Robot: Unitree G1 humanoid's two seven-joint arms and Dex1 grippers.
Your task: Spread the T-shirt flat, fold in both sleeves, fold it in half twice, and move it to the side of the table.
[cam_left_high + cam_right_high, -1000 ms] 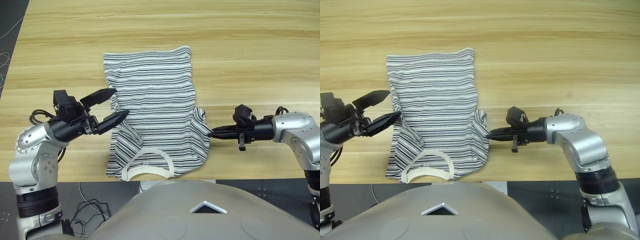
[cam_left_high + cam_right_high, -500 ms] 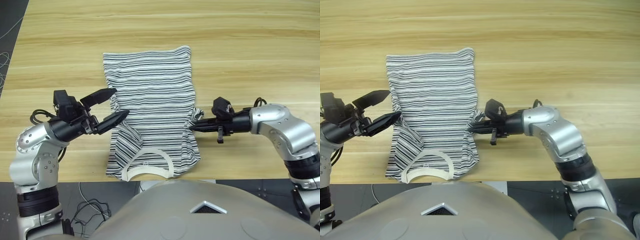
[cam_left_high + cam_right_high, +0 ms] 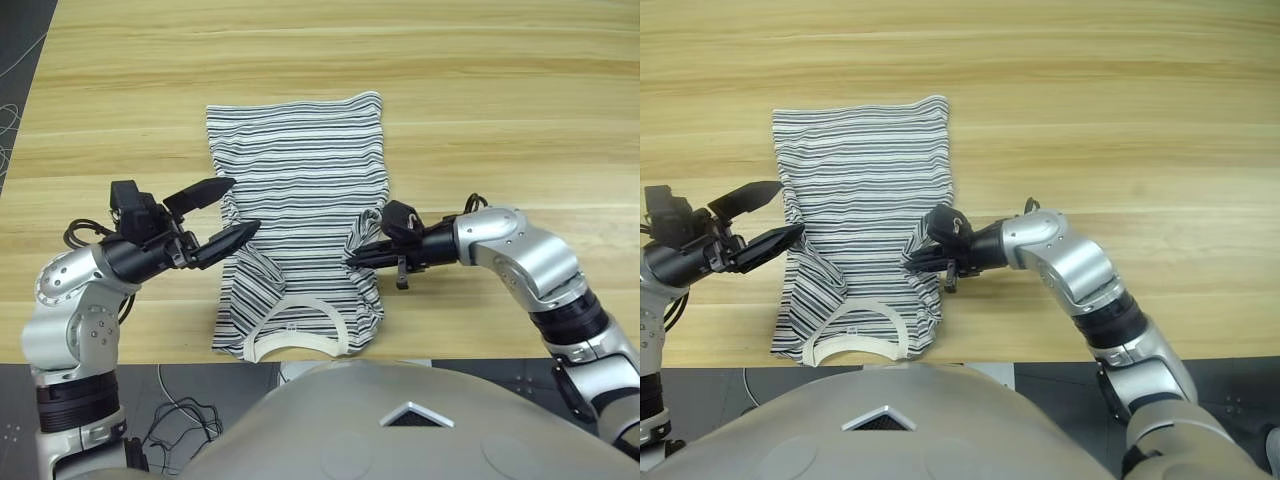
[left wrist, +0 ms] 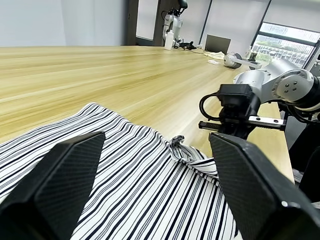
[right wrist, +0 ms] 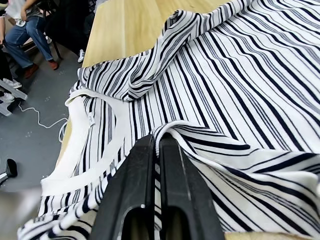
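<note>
The striped T-shirt (image 3: 300, 150) is being carried by the bench (image 3: 500, 100), with its white collar (image 3: 297, 340) at the near edge. The right sleeve (image 3: 368, 224) is being held over the shirt body by the right hand (image 3: 352, 262), clamped on the cloth. The left hand (image 3: 244, 204) is being held at the shirt's left edge, fingers apart.

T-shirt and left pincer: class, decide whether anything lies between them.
Nothing visible does. The left pincer hangs open right at the T-shirt's left edge, with no object between them. The right pincer is shut on the fabric at the other side.
</note>
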